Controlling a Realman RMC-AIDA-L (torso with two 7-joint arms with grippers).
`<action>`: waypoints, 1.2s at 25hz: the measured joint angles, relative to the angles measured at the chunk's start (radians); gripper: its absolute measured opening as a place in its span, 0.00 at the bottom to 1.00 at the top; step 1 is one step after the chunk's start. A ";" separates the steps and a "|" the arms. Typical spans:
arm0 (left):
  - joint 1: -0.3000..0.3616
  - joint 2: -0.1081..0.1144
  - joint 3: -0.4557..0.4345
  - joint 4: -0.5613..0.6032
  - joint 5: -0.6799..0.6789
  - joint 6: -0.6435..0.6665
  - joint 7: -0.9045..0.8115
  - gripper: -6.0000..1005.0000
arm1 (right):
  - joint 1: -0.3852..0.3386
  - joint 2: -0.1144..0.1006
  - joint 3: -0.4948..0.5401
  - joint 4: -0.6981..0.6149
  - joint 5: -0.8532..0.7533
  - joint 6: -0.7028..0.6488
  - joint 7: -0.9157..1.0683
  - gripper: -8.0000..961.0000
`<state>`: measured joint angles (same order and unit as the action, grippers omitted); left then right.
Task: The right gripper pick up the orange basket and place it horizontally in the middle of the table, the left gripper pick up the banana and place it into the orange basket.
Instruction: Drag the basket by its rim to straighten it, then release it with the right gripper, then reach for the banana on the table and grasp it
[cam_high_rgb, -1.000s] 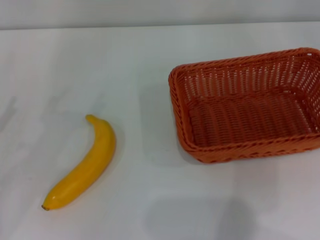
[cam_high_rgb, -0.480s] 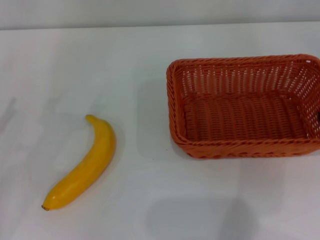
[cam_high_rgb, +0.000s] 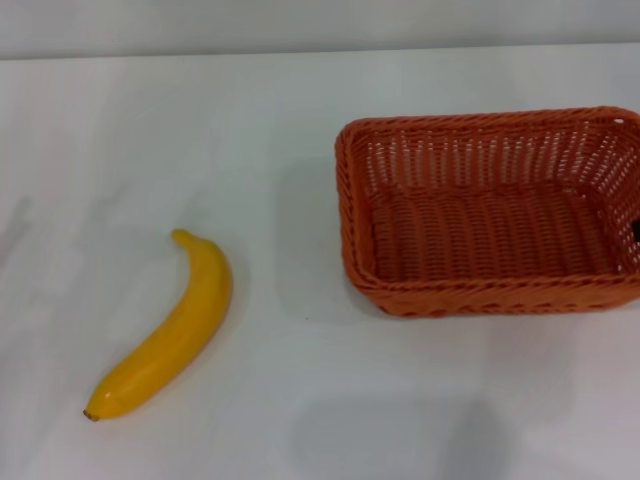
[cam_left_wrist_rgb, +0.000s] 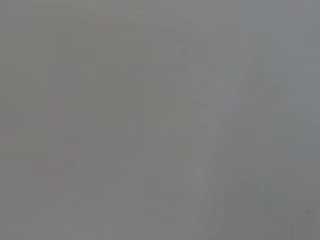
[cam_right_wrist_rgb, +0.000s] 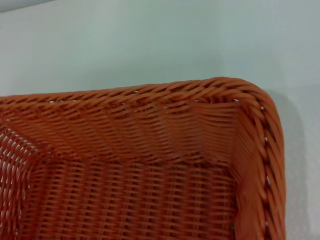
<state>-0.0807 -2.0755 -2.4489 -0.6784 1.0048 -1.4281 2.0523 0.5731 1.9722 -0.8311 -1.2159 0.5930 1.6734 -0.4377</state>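
Item 1, orange basket (cam_high_rgb: 490, 215): standing on the worktop (cam_high_rgb: 200, 130), right of centre, its long side running across my head view, right end cut by the picture's edge. A second ago it sat skewed, far right corner raised; half a second ago it was squared up; since then it has shifted only a trace. I judge the horizontal placement nearly finished, though it lies more right than middle. My right wrist view looks down into one inside corner of it (cam_right_wrist_rgb: 150, 165).

Item 2, right gripper (cam_high_rgb: 637, 231): only a dark speck at the basket's right end wall. Whether my jaws are clamped on the rim or apart, I cannot tell.

Item 3, banana (cam_high_rgb: 168, 328): lying on the worktop left of centre, well apart from the basket, dark tip toward me, stem end away. Unmoved across all three head views; not yet picked.

Item 4, left gripper: not in sight; its wrist view shows only a blank grey field.

Outstanding, in my judgement: release the basket, then fetch the banana.
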 joint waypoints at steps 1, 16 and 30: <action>0.001 0.000 0.000 -0.001 0.000 -0.001 -0.001 0.84 | 0.001 -0.007 0.002 0.008 0.000 -0.001 -0.012 0.34; 0.009 -0.001 -0.002 -0.005 -0.029 -0.027 -0.009 0.84 | 0.014 -0.034 0.024 -0.008 0.076 0.036 -0.049 0.35; -0.009 0.005 -0.005 -0.025 0.005 -0.011 -0.042 0.84 | 0.023 -0.050 0.125 -0.129 0.083 0.029 -0.086 0.39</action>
<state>-0.0894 -2.0704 -2.4536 -0.7036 1.0100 -1.4395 2.0105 0.5961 1.9219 -0.7065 -1.3453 0.6761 1.7028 -0.5241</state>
